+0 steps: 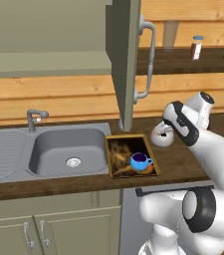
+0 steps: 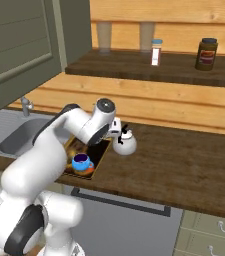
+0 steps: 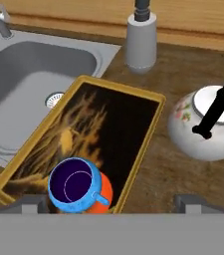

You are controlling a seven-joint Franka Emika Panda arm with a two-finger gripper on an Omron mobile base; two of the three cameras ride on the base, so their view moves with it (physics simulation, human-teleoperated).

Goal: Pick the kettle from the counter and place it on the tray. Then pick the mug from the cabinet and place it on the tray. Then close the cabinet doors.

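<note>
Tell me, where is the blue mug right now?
The mug sits on the tray, at its front end nearest the counter's edge; the kettle stands off the tray, on the counter beside it.

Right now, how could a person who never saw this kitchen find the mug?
Find the grey sink in the dark wooden counter. The patterned tray lies directly beside it. The mug stands at the tray's near end: small, bright blue, unlike the white kettle outside the tray.
</note>
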